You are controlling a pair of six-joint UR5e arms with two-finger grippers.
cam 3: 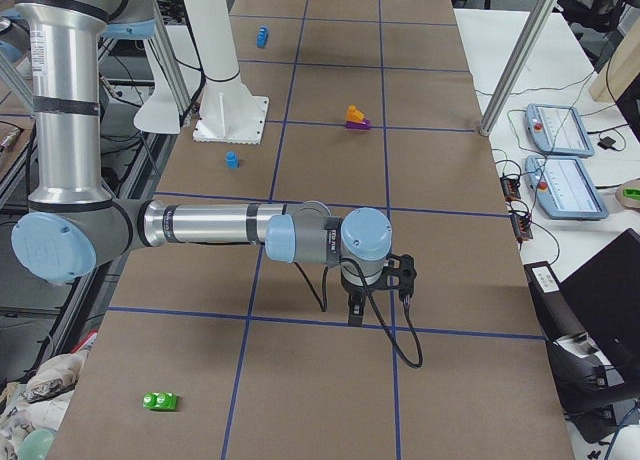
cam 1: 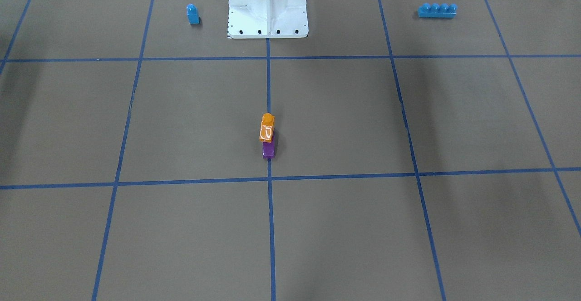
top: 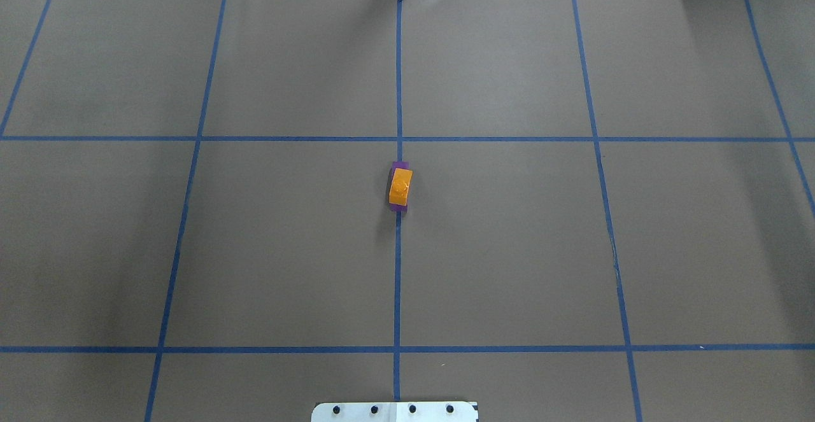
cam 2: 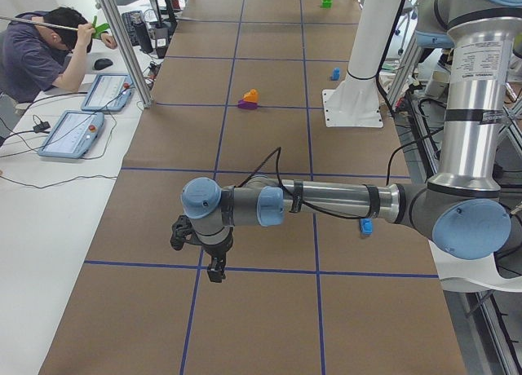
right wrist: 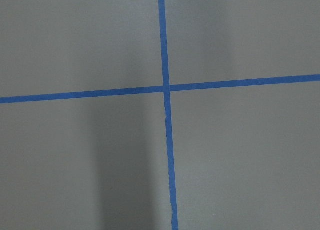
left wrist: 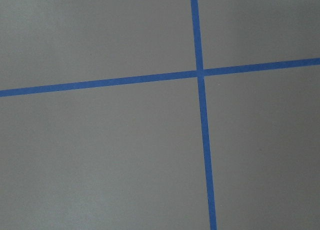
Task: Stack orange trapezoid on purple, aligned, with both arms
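Note:
The orange trapezoid (cam 1: 267, 128) sits on top of the purple brick (cam 1: 268, 150) at the middle of the table, on the centre tape line. From overhead the orange brick (top: 400, 186) covers most of the purple one (top: 398, 206) and looks slightly turned on it. Both arms are far from the stack. My left gripper (cam 2: 215, 271) hangs over the table's left end and my right gripper (cam 3: 355, 312) over its right end. They show only in the side views, so I cannot tell whether they are open or shut. The wrist views show only brown paper and blue tape.
A small blue single-stud brick (cam 1: 193, 14) and a long blue four-stud brick (cam 1: 437, 10) lie beside the white robot base (cam 1: 268, 8). A green brick (cam 3: 160, 401) lies at the right end. An operator (cam 2: 41, 53) sits at a side desk.

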